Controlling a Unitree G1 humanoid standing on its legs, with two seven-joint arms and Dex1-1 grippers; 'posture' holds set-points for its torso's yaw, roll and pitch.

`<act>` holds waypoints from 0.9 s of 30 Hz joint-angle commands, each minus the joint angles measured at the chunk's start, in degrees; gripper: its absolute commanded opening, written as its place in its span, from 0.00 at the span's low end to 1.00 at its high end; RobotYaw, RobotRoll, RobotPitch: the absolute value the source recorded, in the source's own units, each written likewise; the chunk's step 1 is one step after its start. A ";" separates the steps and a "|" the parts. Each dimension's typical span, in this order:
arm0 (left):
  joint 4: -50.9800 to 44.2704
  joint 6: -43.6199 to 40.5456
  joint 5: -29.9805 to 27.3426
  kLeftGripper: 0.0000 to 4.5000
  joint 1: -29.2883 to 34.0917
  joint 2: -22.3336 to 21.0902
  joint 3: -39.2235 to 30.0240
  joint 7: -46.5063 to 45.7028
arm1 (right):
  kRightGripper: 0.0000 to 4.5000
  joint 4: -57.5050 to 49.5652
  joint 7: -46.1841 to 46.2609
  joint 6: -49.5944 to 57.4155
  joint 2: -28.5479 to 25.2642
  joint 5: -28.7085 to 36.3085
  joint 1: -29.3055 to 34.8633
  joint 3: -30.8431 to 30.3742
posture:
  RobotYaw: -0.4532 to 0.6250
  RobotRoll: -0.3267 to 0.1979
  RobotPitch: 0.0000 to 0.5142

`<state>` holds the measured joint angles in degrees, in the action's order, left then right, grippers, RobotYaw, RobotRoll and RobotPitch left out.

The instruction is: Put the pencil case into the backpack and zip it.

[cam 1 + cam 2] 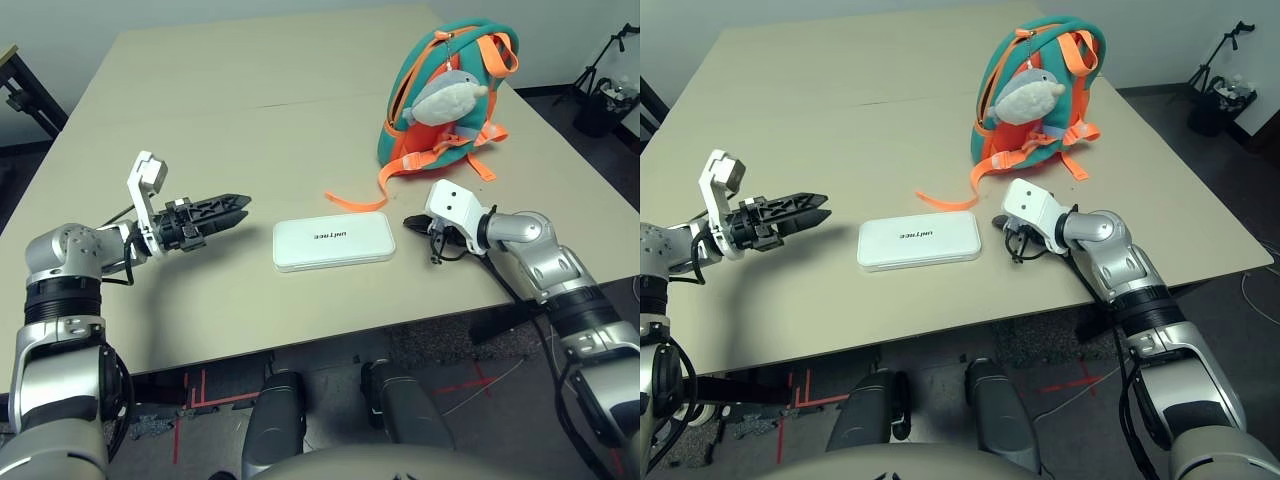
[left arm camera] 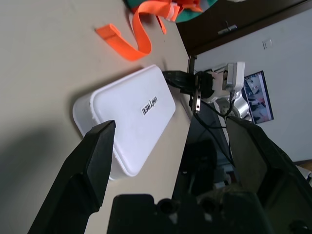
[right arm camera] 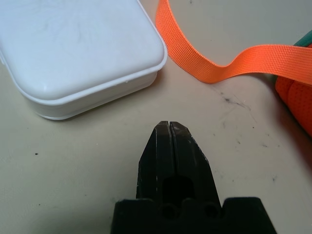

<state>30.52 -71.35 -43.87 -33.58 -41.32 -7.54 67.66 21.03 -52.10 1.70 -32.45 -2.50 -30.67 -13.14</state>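
The white pencil case (image 1: 333, 243) lies flat on the tan table (image 1: 230, 110), near its front edge, lettering up. My left gripper (image 1: 246, 207) hovers to its left, pointing at it with fingers open; in the left wrist view the pencil case (image 2: 131, 117) lies just beyond the spread fingers (image 2: 92, 161). My right gripper (image 1: 408, 221) rests shut on the table, just right of the pencil case (image 3: 78, 48), holding nothing. The teal backpack (image 1: 440, 45) stands at the back right, orange straps facing me, with a grey plush fish (image 1: 452, 98) hanging on it.
One loose orange strap (image 1: 355, 200) trails from the backpack across the table toward the pencil case's far right corner. The table's right edge runs close behind my right arm. Dark equipment (image 1: 605, 100) stands on the floor at the far right.
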 commanded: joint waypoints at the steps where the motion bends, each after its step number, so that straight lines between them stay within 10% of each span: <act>1: 2.45 0.13 2.74 1.00 -1.23 -0.74 3.82 2.44 | 0.01 0.69 -0.31 -0.46 0.33 -0.65 -0.65 -0.34 | 0.31 0.62 0.20; 27: 14.45 12.26 16.21 1.00 -5.28 3.23 12.37 8.94 | 0.01 -0.73 -0.85 -0.45 0.13 -1.29 0.93 -0.75 | 0.31 0.62 0.22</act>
<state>43.51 -59.70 -29.66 -39.34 -38.33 3.97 77.32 20.80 -52.31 1.46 -31.56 -3.14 -30.37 -13.15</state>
